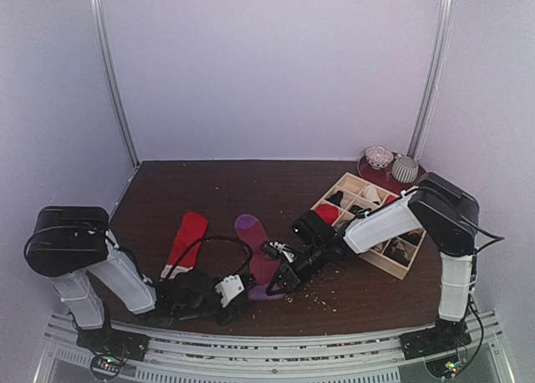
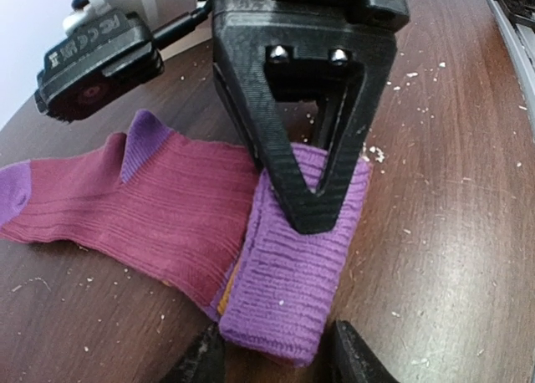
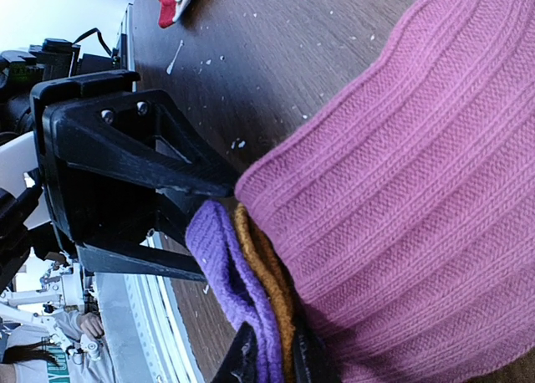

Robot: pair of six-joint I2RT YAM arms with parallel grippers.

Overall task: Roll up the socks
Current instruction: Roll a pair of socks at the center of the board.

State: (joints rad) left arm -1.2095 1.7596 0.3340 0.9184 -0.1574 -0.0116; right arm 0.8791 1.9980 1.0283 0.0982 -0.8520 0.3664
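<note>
The magenta sock (image 1: 251, 241) lies flat near the table's front, purple toe pointing away. Its cuff end is folded over, showing a purple band (image 2: 292, 257) with an orange edge (image 3: 259, 257). My right gripper (image 1: 280, 281) is shut on this folded cuff; its fingertips (image 3: 247, 362) pinch the purple and orange layers, and its black finger (image 2: 309, 149) lies on the fold. My left gripper (image 2: 276, 362) is open, its fingertips (image 2: 205, 362) standing either side of the fold's near end. The red sock (image 1: 185, 241) with the striped cuff lies flat to the left, untouched.
A wooden compartment box (image 1: 347, 184) holding rolled items stands at the right, under my right arm. Two grey-white patterned round items (image 1: 379, 157) sit on a red plate at the back right. Crumbs are scattered over the brown table (image 1: 209, 191). A black cable loops near the red sock.
</note>
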